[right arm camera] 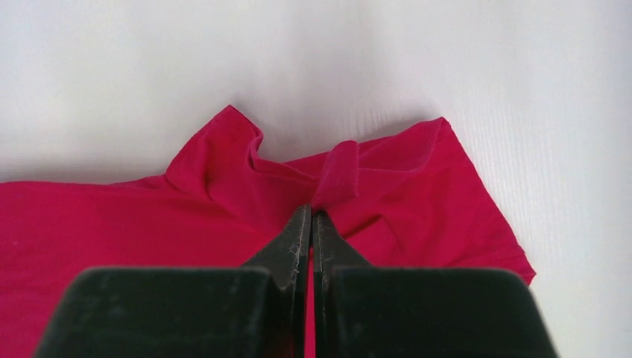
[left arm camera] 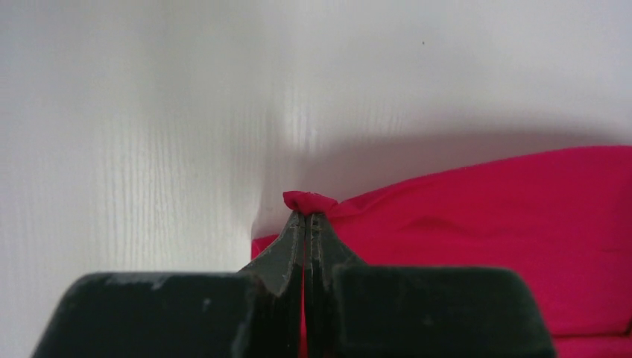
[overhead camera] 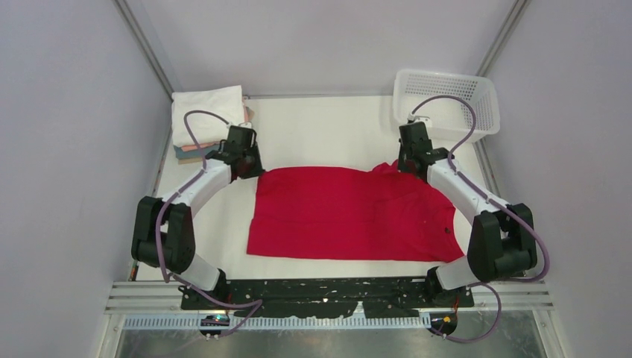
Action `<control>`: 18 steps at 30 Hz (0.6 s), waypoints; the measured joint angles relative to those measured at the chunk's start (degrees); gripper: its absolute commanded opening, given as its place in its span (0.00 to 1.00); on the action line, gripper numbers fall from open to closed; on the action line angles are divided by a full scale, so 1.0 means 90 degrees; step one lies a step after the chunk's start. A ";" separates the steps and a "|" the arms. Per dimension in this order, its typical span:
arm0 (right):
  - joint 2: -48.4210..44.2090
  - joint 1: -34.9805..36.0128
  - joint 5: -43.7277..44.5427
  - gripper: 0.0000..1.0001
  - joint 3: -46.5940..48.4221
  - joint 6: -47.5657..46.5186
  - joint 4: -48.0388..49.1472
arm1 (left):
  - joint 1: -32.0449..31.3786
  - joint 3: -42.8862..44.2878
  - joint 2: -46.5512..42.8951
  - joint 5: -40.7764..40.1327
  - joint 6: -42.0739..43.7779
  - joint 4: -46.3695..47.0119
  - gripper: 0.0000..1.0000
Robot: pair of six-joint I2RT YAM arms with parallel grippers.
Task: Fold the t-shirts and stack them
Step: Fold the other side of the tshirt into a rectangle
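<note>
Red t-shirt (overhead camera: 350, 212) is spread flat on the table (overhead camera: 320, 127), stretched between the two claws with its far edge caught at both ends. The left claw (left arm camera: 307, 216) is closed tight on a small nub of red cloth that pokes out just past its tips. The right claw (right arm camera: 311, 212) is likewise closed, with a rumpled fold and a sleeve bunched directly ahead of its tips. A fold toward the near edge is judged to be the step in hand. Both claws should be raised together and carried level, so that the edge between them is drawn taut and the rumple by the right claw is pulled out before the cloth is laid down. How much cloth is pinched by the right claw is concealed by its own fingers, and from above both pinches are covered by the wrists. Of the folded stack (overhead camera: 205, 119) beyond the left claw the white top and the pinkish and blue layers under it are plainly seen; the basket (overhead camera: 447, 101) stands beyond the right claw.
</note>
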 measured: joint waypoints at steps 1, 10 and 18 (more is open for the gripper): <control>-0.0117 0.0000 0.0022 0.06 -0.0073 -0.0002 -0.0002 | 0.0000 0.0032 -0.0012 -0.0097 0.0044 -0.0012 0.00; -0.0680 0.0000 0.0044 0.06 -0.0418 -0.0005 0.0087 | -0.0007 0.0134 -0.0058 -0.0289 0.0389 0.0027 0.00; -0.1654 0.0000 -0.0104 0.06 -0.1115 0.0002 0.0022 | -0.0049 -0.0673 -0.0736 -0.0182 0.0449 0.0158 0.00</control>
